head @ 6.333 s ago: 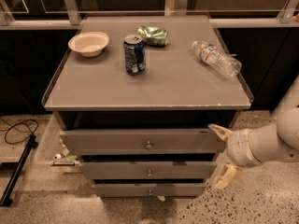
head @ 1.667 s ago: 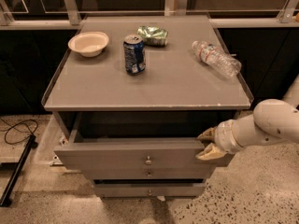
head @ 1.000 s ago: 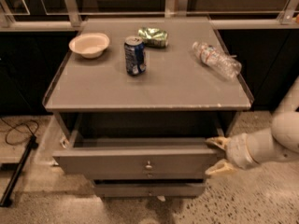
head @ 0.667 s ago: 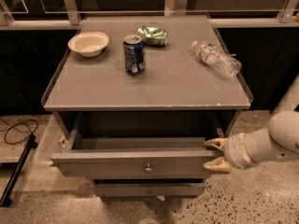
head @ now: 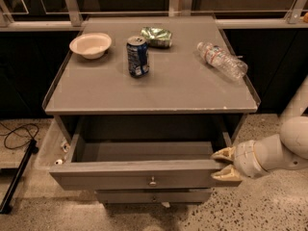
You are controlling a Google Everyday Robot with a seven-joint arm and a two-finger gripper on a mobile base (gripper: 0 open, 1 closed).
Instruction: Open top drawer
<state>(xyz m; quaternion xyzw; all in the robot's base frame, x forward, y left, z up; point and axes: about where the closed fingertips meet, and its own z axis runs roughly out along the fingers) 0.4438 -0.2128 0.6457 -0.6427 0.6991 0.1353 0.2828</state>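
The top drawer (head: 130,173) is a wide grey drawer with a small round metal knob (head: 152,181) at mid-front. It stands pulled out from the grey cabinet, and its plain grey interior shows with nothing in it. My gripper (head: 224,163) is at the drawer's right front corner, on a white arm coming in from the right. Its two tan fingers (head: 222,153) sit one above the other with a gap between them, against the drawer's right end.
On the cabinet top (head: 192,90) stand a white bowl (head: 90,44), a blue soda can (head: 138,56), a crumpled green bag (head: 157,36) and a lying plastic bottle (head: 221,60). A narrower drawer front (head: 154,196) shows below. A black cable (head: 17,134) lies on the floor at left.
The top drawer went from shut to pulled well out. My gripper stayed at its right front corner and moved down a little.
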